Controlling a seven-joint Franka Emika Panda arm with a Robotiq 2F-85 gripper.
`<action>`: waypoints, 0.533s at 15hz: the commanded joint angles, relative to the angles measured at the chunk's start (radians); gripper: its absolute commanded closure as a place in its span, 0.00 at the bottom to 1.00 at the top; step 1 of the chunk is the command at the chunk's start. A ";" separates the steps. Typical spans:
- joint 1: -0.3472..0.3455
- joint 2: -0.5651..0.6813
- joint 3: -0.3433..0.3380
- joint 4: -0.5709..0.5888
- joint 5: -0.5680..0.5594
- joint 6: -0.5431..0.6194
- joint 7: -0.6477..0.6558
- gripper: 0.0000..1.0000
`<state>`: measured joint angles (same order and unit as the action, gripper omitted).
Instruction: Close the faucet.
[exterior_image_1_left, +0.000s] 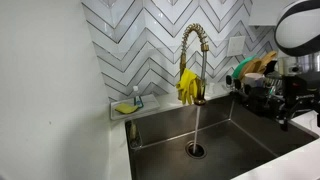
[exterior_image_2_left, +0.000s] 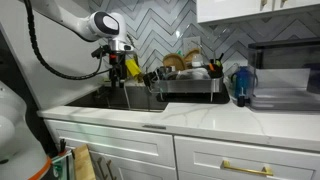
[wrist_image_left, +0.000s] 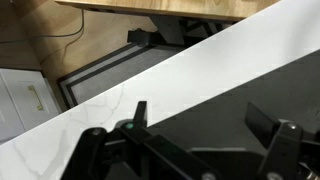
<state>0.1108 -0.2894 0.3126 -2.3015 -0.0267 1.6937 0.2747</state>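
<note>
Partly cropped claw (wrist_image_left: 198, 112), jaws apart; faucet (exterior_image_1_left: 201, 70) lever indiscernible.

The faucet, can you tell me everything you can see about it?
The faucet is tall and brass-gold, and it looks like metal. It stands upright at the back of the sink, with a coiled spring neck that arches over like a hook. It is on: a stream of water falls straight down to the drain. A yellow glove hangs on it. Behind it is a zigzag tile wall. Its lever is too small to make out.
</note>
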 joint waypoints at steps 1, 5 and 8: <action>0.027 0.003 -0.024 0.002 -0.006 -0.003 0.006 0.00; 0.022 -0.003 -0.021 0.031 -0.096 0.122 -0.004 0.00; 0.015 0.036 -0.034 0.103 -0.155 0.276 -0.008 0.00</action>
<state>0.1169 -0.2877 0.3009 -2.2599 -0.1315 1.8578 0.2726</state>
